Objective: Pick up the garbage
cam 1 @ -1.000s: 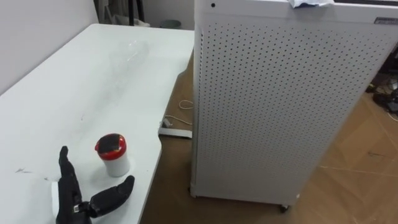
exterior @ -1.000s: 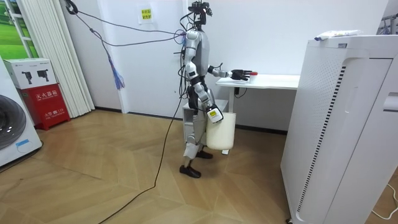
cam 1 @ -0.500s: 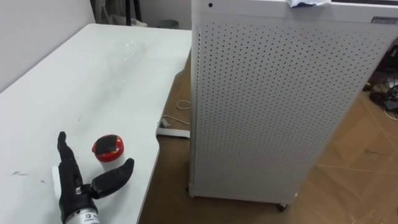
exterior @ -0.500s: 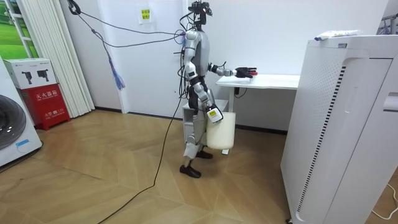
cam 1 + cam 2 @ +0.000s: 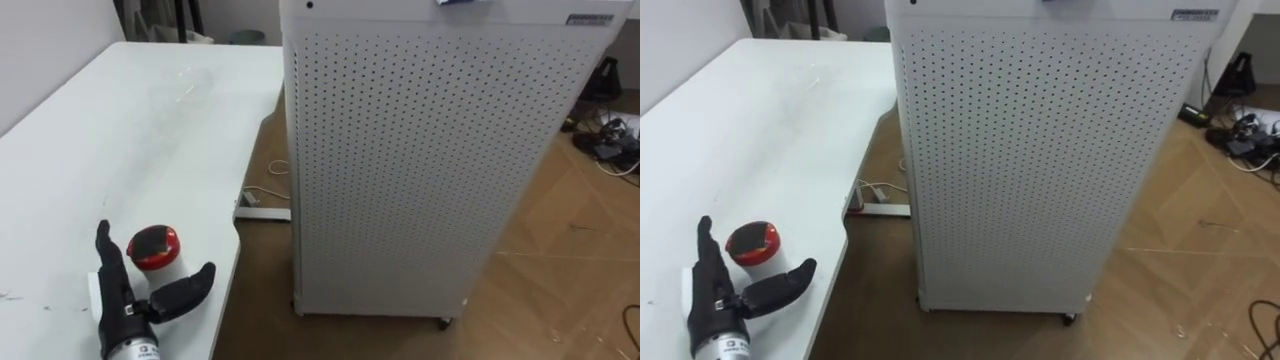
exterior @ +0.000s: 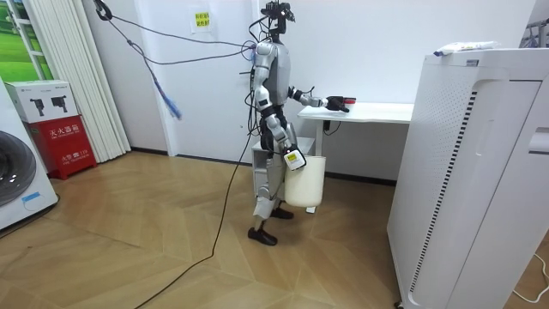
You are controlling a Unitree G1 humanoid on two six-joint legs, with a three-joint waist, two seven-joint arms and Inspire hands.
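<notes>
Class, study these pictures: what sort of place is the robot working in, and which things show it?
Probably a household room, perhaps a mock-up for tests: a washing machine on a wooden floor, long curtains, and a white table against the wall.

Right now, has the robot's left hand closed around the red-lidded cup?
No, the left hand is open, with straight fingers and spread thumb either side of the red-lidded cup.

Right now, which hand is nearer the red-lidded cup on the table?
Left. The left hand is over the table, the red-lidded cup between its thumb and fingers; the right hand hangs low by a white bin.
</notes>
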